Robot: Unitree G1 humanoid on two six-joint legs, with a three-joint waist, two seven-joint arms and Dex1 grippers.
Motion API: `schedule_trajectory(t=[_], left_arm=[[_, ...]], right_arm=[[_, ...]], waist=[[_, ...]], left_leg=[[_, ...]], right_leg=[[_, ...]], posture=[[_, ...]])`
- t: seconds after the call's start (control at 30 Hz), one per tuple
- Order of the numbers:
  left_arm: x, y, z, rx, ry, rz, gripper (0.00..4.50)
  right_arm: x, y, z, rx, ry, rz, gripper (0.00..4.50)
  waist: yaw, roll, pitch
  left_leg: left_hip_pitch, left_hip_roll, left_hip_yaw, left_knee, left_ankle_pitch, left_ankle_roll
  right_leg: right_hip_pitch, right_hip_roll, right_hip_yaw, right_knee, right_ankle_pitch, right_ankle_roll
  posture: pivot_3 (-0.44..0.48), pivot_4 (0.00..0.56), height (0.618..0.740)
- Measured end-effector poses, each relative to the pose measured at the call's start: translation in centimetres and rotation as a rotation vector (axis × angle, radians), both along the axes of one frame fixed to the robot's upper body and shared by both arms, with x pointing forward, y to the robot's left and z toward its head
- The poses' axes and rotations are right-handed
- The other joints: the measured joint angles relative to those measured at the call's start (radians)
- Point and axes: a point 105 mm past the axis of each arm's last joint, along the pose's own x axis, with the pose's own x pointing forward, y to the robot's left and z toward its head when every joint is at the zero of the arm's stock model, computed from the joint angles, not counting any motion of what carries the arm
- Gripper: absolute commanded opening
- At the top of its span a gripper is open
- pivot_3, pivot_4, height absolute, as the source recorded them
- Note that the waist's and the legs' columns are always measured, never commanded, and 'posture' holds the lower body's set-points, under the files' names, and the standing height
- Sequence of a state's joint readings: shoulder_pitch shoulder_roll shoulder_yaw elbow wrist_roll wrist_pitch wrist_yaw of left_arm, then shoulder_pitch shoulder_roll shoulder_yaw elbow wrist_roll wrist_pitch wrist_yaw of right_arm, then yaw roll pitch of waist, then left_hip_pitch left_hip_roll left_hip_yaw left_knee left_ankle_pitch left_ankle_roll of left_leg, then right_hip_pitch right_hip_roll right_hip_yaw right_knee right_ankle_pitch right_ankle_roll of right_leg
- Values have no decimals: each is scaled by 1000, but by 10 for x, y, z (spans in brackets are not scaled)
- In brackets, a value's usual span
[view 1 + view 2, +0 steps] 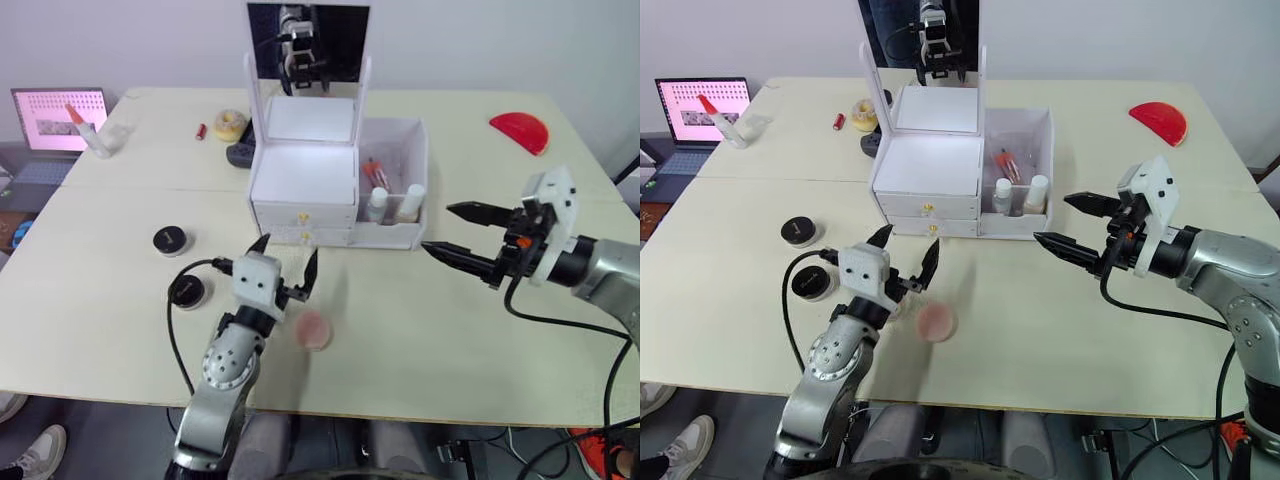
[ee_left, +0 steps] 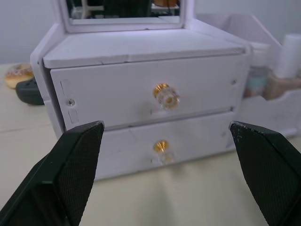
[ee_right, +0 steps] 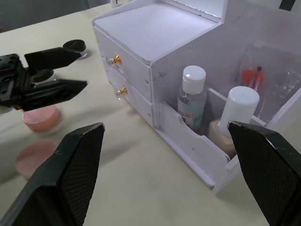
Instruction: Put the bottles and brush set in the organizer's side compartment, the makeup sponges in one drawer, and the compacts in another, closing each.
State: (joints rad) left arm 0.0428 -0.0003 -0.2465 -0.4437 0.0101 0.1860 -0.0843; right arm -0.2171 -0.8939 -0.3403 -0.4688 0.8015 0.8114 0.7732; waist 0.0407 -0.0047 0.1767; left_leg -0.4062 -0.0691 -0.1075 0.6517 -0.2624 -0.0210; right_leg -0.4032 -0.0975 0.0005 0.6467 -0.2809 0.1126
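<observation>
Both drawers (image 2: 155,96) are shut, so the left hand (image 1: 285,270) faces their knobs spread wide, sponges (image 3: 41,117) waiting nearby; the right hand (image 1: 465,232) hangs open.

The clear plastic pouch of orange-tipped brushes (image 3: 263,77) is blurred behind the white-capped bottles, its contents indistinct.

No word, brand or number can be read anywhere: the printing on the clear bottle's label (image 3: 190,116) is too small to make out, the pale marks on the black compacts (image 1: 171,240) are illegible, and the laptop screen (image 1: 706,107) shows just rows of tiny unreadable pink marks.
</observation>
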Motion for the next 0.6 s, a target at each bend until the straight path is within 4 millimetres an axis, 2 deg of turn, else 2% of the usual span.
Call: schedule_trajectory(t=[0.2,0.43,0.57,0.6], left_arm=[[14,-9,4,-30,-2,7,4500],[16,-11,3,-28,0,2,4500],[18,-12,4,-26,-3,-2,4500],[19,-13,2,-23,0,-4,4247]], right_arm=[[-1,-2,-6,-6,25,-19,4432],[-2,-4,-2,-6,11,-35,4432],[-4,-6,-7,-6,30,-39,4432],[-4,-5,-7,-7,29,-38,4477]], waist=[[0,0,0],[0,0,0],[0,0,0],[0,0,0]], left_leg=[[0,0,0,0,0,0],[0,-1,0,0,0,0],[0,-1,0,0,0,0],[0,-1,0,1,0,0]], right_leg=[[0,0,0,0,0,0],[0,0,0,1,0,1],[0,0,0,1,0,1],[0,0,0,1,0,1]], posture=[[0,150,740],[0,150,740],[0,150,740],[0,150,740]])
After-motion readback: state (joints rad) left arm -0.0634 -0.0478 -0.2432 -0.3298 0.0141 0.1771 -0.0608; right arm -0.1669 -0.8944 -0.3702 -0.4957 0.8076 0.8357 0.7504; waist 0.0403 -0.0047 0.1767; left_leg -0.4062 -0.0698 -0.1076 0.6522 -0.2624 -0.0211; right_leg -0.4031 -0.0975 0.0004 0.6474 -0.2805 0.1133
